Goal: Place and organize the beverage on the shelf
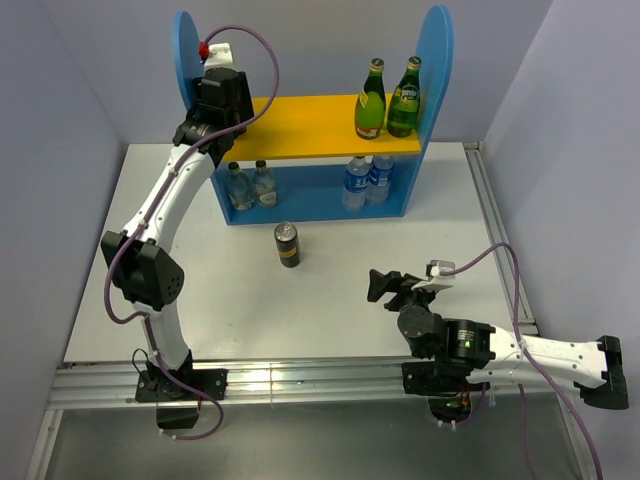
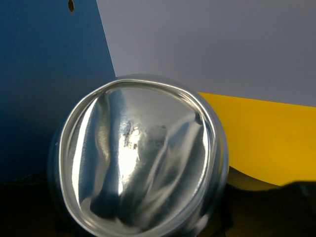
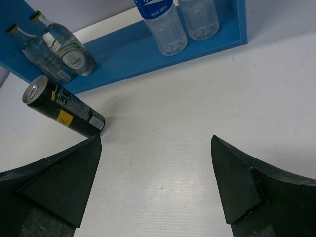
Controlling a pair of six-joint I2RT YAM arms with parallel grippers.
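We are seeing the left end effector [image 1: 218,72] clamping a silver-based metal can [image 2: 140,158] at the left end of the yellow upper board [image 1: 310,128] of the blue two-tier shelf [image 1: 437,60]; right end effector [image 3: 155,173] gaping apart, facing a dark gold-banded can [image 1: 288,244] standing on the white worktop [image 1: 400,230]

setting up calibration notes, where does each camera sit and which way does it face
top external: high behind the bases, looking down on table, shelf, left arm, right arm.
left wrist: up by the shelf's yellow board, facing the held can's silver end; own body unclear.
right wrist: low over the table, facing the shelf's lower tier; its open pincer at the bottom.
shared: top and right wrist both show the standing can.
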